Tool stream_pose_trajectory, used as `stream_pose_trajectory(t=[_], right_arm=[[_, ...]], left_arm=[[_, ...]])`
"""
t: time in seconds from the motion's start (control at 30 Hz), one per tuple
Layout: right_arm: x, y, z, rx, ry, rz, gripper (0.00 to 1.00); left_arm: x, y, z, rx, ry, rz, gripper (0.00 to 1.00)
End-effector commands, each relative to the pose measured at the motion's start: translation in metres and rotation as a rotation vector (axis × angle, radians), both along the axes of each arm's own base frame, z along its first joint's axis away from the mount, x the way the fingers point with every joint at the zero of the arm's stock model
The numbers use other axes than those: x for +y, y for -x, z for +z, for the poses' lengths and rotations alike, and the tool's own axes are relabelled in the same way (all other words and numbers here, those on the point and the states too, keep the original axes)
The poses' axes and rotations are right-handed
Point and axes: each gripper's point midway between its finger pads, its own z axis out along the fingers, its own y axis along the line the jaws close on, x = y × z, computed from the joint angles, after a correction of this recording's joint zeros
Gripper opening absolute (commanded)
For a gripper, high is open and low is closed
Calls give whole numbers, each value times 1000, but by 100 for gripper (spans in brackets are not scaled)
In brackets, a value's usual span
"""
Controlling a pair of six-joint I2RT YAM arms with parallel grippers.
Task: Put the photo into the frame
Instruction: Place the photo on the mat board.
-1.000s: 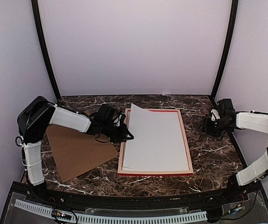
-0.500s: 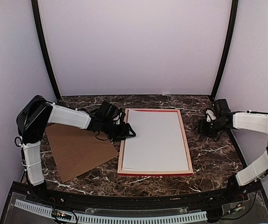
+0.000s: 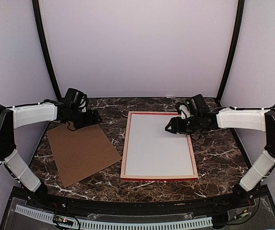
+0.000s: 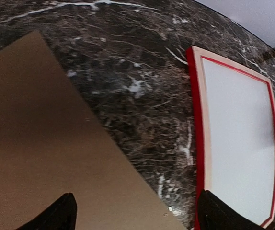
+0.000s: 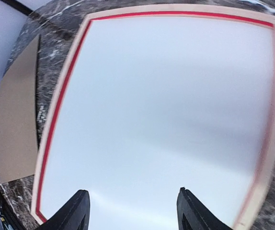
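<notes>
Nearest us, the frame lies flat on the marble table, pale wood back up, red showing along its edges; inside it sits the photo, plain white back up, flat, filling the opening; just left and apart from the frame, a brown backing board, turned askew; further back, the right gripper hovers over the photo's far right part, fingers spread, pinching nothing; the left gripper hangs by the board's far edge, fingers wide apart, empty; one photo, one frame, one board, two grippers.
</notes>
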Motion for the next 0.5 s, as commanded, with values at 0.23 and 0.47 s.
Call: stream_pose_trajectory(t=[0.23,0.47], right_arm=[[225,4,9,-51,-155,398,65],[306,25,-16,-1,-158,546,65]], left_arm=[[126,32,-21,101,-32,264,99],[184,55,-38,148,33,453,99]])
